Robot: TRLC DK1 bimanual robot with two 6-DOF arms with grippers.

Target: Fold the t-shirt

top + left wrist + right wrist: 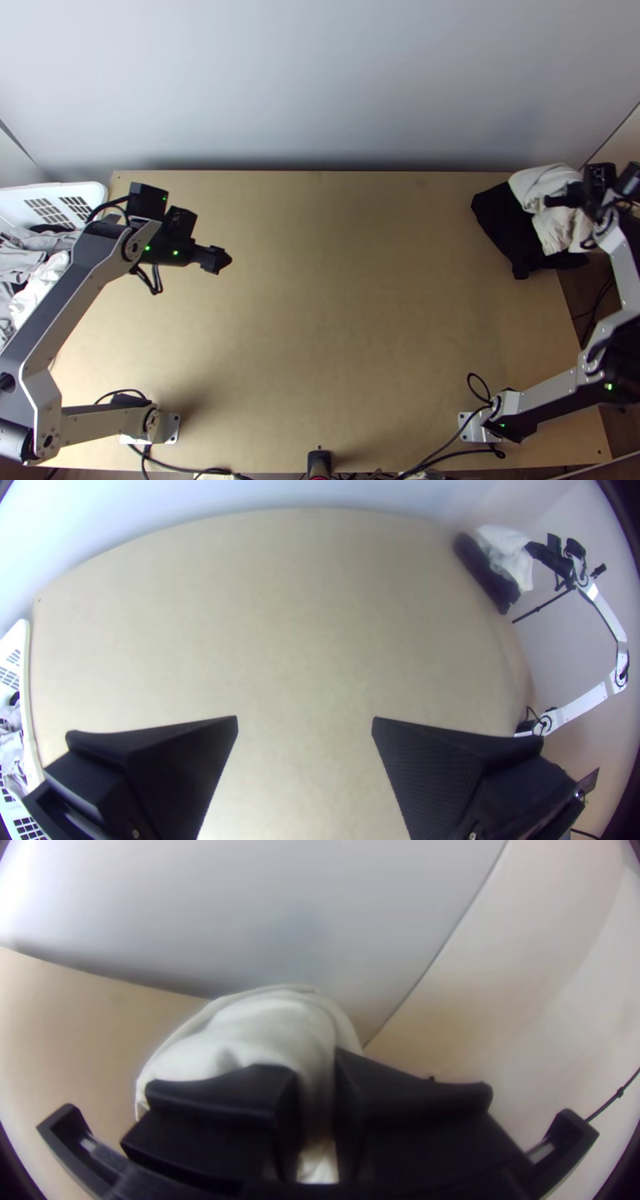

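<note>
A bunched white cloth (pixel 544 186) hangs from my right gripper above dark folded cloth (pixel 506 228) at the table's far right corner. My right gripper (pixel 558 198) is over the white cloth; in the right wrist view the same gripper (pixel 317 1073) is shut on a ridge of the white cloth (pixel 267 1027), pinched between its fingers. My left gripper (pixel 218 259) hangs above the left part of the table, well away from both cloths. Seen in the left wrist view, that gripper (pixel 305 720) stands open, fingers wide apart, bare tabletop between them. Whether the white cloth is a t-shirt I cannot tell.
A white basket (pixel 80 192) with grey and white clothes (pixel 24 268) stands at the table's left edge. The wooden table (pixel 336 304) is bare across its middle. A grey-white wall (pixel 320 80) rises behind its far edge. Cables run along the near edge.
</note>
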